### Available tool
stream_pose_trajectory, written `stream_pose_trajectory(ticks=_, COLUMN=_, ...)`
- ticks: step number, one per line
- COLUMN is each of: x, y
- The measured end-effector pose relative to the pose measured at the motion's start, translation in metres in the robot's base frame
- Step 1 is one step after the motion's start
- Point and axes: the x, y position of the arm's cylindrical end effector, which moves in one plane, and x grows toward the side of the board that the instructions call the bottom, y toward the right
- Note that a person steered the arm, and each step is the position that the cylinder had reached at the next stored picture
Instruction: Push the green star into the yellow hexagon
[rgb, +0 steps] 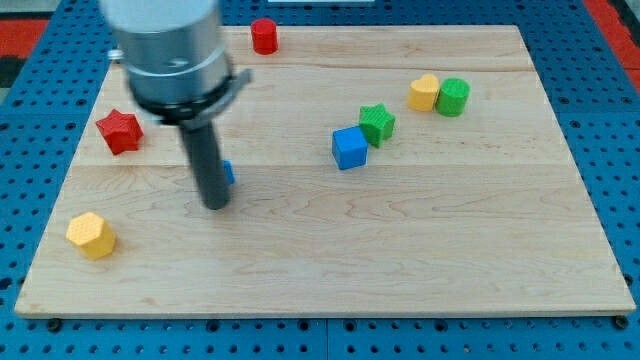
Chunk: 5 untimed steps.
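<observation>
The green star (377, 123) lies right of the board's middle, touching the upper right corner of a blue cube (349, 147). The yellow hexagon (91, 235) lies near the board's lower left corner. My tip (216, 205) rests on the board left of centre, far left of the green star and up and to the right of the yellow hexagon. A small blue block (228, 173) is mostly hidden behind the rod.
A red star (119, 131) lies at the left. A red cylinder (264, 36) stands at the top edge. A yellow block (424, 93) and a green cylinder (452, 96) sit side by side at the upper right. The wooden board (400, 260) has blue pegboard around it.
</observation>
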Motion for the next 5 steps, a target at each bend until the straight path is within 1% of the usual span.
stream_pose_trajectory(ticks=1, x=-0.028, y=0.021)
stream_pose_trajectory(ticks=2, x=-0.071, y=0.043)
stream_pose_trajectory(ticks=3, x=-0.129, y=0.139)
stream_pose_trajectory(ticks=4, x=-0.121, y=0.163)
stream_pose_trajectory(ticks=5, x=-0.107, y=0.212)
